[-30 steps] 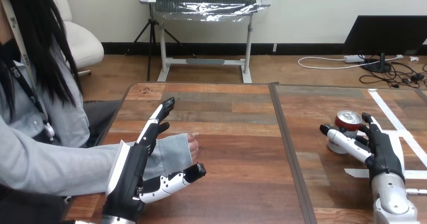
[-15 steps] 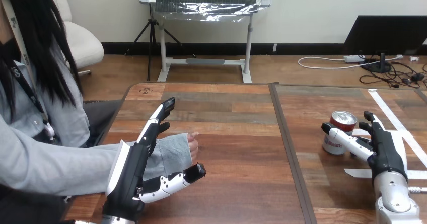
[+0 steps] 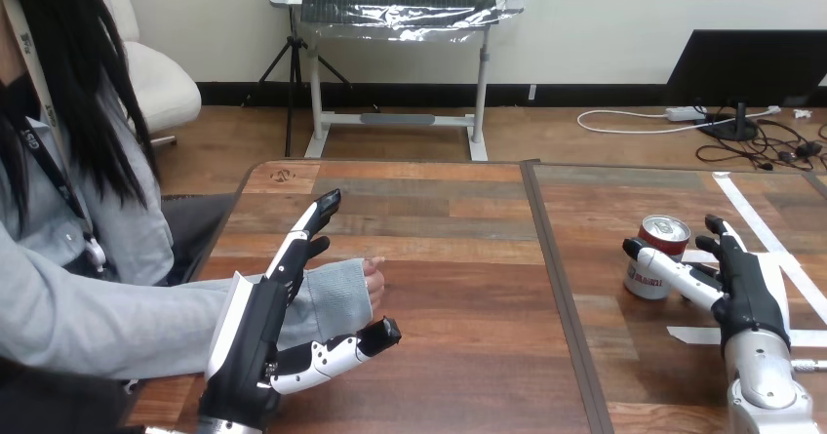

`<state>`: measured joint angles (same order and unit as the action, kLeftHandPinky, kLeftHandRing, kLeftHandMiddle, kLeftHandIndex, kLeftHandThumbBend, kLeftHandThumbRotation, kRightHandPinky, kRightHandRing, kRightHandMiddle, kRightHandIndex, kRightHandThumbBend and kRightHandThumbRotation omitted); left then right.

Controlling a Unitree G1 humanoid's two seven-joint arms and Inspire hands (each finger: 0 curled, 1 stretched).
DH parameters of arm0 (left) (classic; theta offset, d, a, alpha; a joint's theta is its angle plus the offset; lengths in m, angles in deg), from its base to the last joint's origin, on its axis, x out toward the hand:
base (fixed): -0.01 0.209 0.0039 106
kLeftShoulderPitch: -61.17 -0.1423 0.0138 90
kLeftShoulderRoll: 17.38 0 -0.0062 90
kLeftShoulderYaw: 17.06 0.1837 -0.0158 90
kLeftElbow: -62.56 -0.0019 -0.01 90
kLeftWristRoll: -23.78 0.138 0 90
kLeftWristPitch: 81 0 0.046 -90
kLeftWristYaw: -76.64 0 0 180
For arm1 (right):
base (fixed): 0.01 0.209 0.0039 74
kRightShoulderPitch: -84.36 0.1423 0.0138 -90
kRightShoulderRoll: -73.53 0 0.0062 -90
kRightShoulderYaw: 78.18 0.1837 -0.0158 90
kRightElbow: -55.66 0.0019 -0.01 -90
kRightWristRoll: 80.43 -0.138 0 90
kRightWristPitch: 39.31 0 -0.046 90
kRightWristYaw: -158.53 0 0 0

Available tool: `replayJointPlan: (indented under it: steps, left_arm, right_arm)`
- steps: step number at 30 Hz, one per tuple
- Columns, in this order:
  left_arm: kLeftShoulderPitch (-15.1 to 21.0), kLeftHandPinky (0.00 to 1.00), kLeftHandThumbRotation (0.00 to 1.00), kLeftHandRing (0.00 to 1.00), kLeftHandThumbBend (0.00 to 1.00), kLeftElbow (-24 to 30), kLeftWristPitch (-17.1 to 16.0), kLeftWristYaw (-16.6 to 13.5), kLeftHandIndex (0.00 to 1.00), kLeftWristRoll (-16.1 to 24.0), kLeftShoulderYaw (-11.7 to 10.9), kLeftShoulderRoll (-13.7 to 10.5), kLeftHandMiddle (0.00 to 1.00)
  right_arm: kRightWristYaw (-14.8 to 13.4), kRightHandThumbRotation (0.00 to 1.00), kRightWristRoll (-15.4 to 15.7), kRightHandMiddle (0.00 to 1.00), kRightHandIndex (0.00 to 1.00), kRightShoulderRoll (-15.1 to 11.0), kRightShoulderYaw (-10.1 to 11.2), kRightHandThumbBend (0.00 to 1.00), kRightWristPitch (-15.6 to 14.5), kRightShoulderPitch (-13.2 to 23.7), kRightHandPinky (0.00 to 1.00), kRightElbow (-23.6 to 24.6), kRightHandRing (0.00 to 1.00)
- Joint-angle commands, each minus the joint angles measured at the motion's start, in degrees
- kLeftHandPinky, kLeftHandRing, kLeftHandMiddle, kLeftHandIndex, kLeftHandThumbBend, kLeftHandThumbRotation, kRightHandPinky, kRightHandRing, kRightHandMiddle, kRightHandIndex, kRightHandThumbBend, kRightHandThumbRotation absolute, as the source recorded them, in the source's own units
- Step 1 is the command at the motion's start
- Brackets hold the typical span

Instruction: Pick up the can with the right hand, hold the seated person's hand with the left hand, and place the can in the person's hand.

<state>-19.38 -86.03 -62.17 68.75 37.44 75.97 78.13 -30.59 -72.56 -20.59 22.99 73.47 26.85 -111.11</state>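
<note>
Red-and-white aluminium drink can (image 3: 661,239) stands upright on the wooden desk (image 3: 458,288), on the right-hand section, silver lid up. It has a white lower band with red print, too small to read from here.

Right hand (image 3: 746,293) is at the can, released and not clamped. The thumb lies across the can's middle and looks to be touching it. The fingers (image 3: 720,234) are straight, just beside the can on its right. The can sits in the gap between them with its base on the desk. The thumb hides part of the label.

White tape strips (image 3: 770,244) on the desk run under and beside the right hand; one is partly covered by it.

Left hand (image 3: 249,341) is at the desk's left section, also released: fingers straight and pointing away from the robot, thumb spread out to the side. The person's hand (image 3: 374,278) lies on the desk between that thumb and the fingers. The grey sleeve cuff (image 3: 336,293) covers most of it, so just the fingertips show. The forearm passes behind the robot's fingers. Nothing is curled round the person's hand or wrist. I can't tell whether the fingers touch the sleeve.

Can and person's hand are well apart, with the desk seam (image 3: 551,278) between them.
</note>
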Motion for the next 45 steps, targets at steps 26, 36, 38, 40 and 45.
replayJointPlan:
  steps: [26,36,38,40,45]
  left_arm:
    - [1.75,0.89,0.52,0.94,1.00,1.00,-1.18,-0.22,0.92,-0.23,-1.60,-0.37,0.93]
    - [1.59,0.89,0.52,0.95,1.00,0.89,-1.59,-0.27,0.92,0.23,-1.85,-0.51,0.93]
    - [1.55,0.89,0.52,0.95,1.00,0.89,-1.58,-0.12,0.92,0.06,-1.88,-0.46,0.93]
    - [1.56,0.89,0.52,0.94,1.00,0.82,-1.68,-0.34,0.92,0.28,-1.98,-0.48,0.93]
    - [1.41,0.89,0.52,0.94,1.00,0.92,-1.63,-0.01,0.91,-0.12,-2.03,-0.42,0.93]
  right_arm:
    - [-0.35,0.41,1.12,0.90,0.95,-1.30,-0.95,1.00,-0.94,7.65,0.47,0.26,0.59]
    - [-0.59,0.43,2.03,0.89,0.95,-1.31,-1.65,1.00,-1.51,8.08,0.46,0.15,0.58]
    - [-0.59,0.44,2.13,0.90,0.95,-1.32,-1.80,1.00,-1.69,8.15,0.49,0.13,0.62]
    - [-0.63,0.45,2.14,0.90,0.96,-1.29,-1.88,1.00,-1.86,8.28,0.47,0.12,0.60]
    - [-0.42,0.47,2.04,0.89,0.96,-1.19,-1.98,1.00,-1.99,8.51,0.35,0.16,0.46]
